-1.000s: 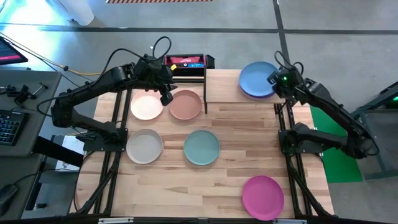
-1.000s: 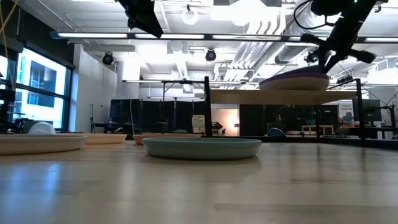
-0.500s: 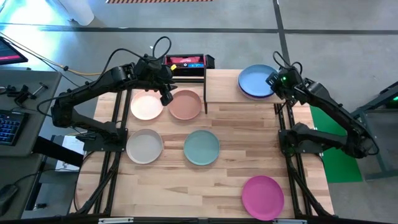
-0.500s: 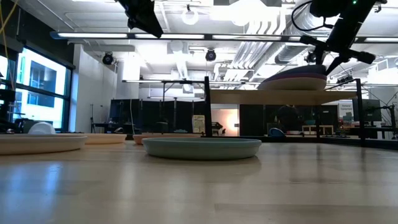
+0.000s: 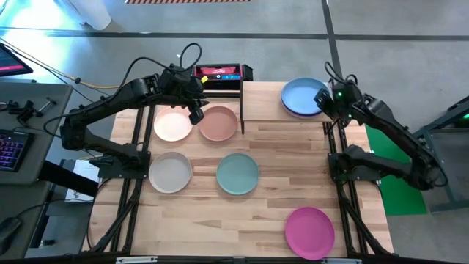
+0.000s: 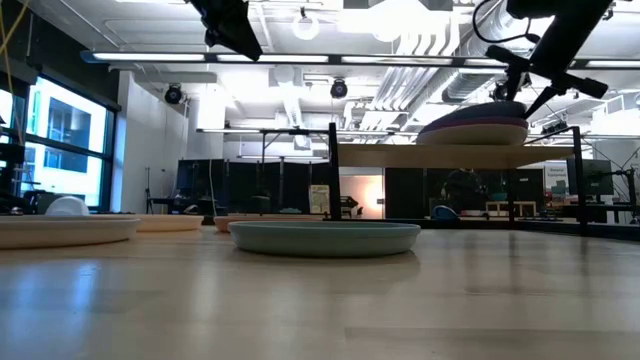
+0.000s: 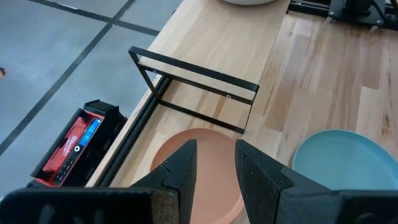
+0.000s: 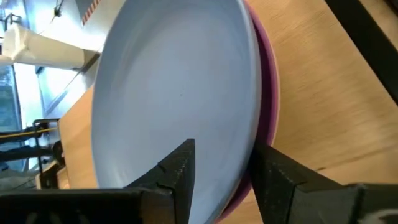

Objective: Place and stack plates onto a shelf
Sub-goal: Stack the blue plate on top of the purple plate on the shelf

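The left gripper (image 5: pixel 196 114), fingers spread and empty, hovers between the round pale pink plate (image 5: pixel 173 125) and the terracotta plate (image 5: pixel 218 122) – nearest to both. Right of them stands the light-wood shelf (image 5: pixel 264 103); its blue plate (image 5: pixel 303 95) tops a purple plate (image 8: pixel 268 112) – the right gripper (image 5: pixel 327 99) straddles their rim, fingers spread.

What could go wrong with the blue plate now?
The right claw has its fingers open but on either side of the blue plate's rim, so pulling away carelessly might drag it off the purple plate below. In the right wrist view the blue plate sits a little off-centre on the purple one, so the stack on the shelf may end up uneven or slide.
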### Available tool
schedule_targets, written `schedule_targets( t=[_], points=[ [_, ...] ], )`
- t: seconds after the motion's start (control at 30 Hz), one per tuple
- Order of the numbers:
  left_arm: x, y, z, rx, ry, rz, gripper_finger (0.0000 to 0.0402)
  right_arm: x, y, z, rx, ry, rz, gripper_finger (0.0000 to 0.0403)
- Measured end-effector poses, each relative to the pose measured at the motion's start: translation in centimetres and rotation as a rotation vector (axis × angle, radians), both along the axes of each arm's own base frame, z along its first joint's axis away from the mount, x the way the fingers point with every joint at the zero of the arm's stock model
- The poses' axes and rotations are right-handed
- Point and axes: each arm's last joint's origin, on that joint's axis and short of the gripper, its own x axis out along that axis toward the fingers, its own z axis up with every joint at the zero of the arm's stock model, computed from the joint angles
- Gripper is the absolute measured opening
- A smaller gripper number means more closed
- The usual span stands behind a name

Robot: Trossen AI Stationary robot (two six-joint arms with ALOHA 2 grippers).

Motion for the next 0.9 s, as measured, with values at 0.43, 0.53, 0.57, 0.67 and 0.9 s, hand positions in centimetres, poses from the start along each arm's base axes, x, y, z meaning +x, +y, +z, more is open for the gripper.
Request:
schedule_targets(
  t=[0.43,0.53,0.57,0.67,0.9],
  points=[
    [0.0,0.0,0.0,-0.003,-0.002,0.002,0.0097,-1.0,1.5,1.0,-0.029,-0.102,0.054,0.0126],
    [0.0,0.0,0.0,-0.017,-0.01,0.017,0.0097,-1.2,1.8,1.1,-0.022,-0.122,0.073,0.0126],
    [0.0,0.0,0.0,-0.018,-0.011,0.017,0.0097,-1.2,1.9,1.1,-0.02,-0.125,0.073,0.0126],
    [0.0,0.0,0.0,-0.019,-0.011,0.018,0.0097,-1.2,1.9,1.0,-0.011,-0.127,0.079,0.0126],
    [0.0,0.0,0.0,-0.02,-0.011,0.019,0.0097,-1.2,2.3,0.8,0.056,-0.154,0.138,0.0126]
  ],
)
